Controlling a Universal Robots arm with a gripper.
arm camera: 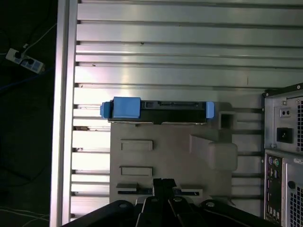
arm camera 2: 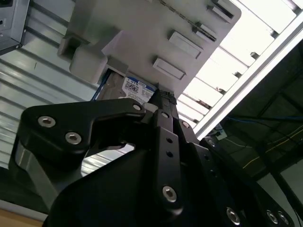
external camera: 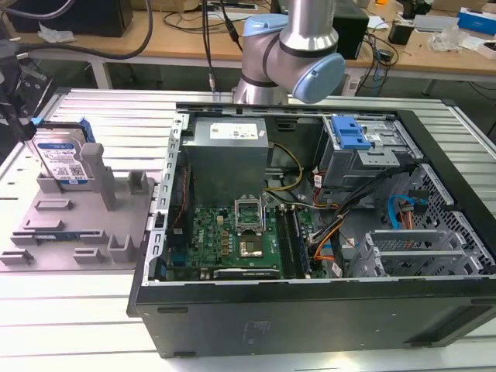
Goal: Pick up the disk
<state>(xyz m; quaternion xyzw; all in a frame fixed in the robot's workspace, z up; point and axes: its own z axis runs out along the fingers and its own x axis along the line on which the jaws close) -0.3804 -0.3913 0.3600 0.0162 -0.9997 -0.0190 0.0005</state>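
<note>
The disk (external camera: 62, 159) stands on edge in a slot at the back of the grey holder tray (external camera: 70, 225), at the exterior view's left. Its white-and-blue label faces forward and a blue rail runs along its side. Seen from above in the first wrist view, the disk (arm camera: 158, 108) shows its thin edge with blue ends. My gripper (arm camera: 163, 182) hangs well above the tray (arm camera: 161, 151), apart from the disk, with its black fingers together and nothing between them. The second wrist view has the gripper (arm camera 2: 163, 101) in front of the disk's label (arm camera 2: 135, 90).
An open computer case (external camera: 310, 232) with motherboard, cables and a blue drive bracket (external camera: 349, 132) fills the exterior view's right, close beside the tray. The ribbed metal table (arm camera: 189, 47) ends at an edge rail (arm camera: 66, 94). A power strip (arm camera: 21, 59) lies on the floor beyond.
</note>
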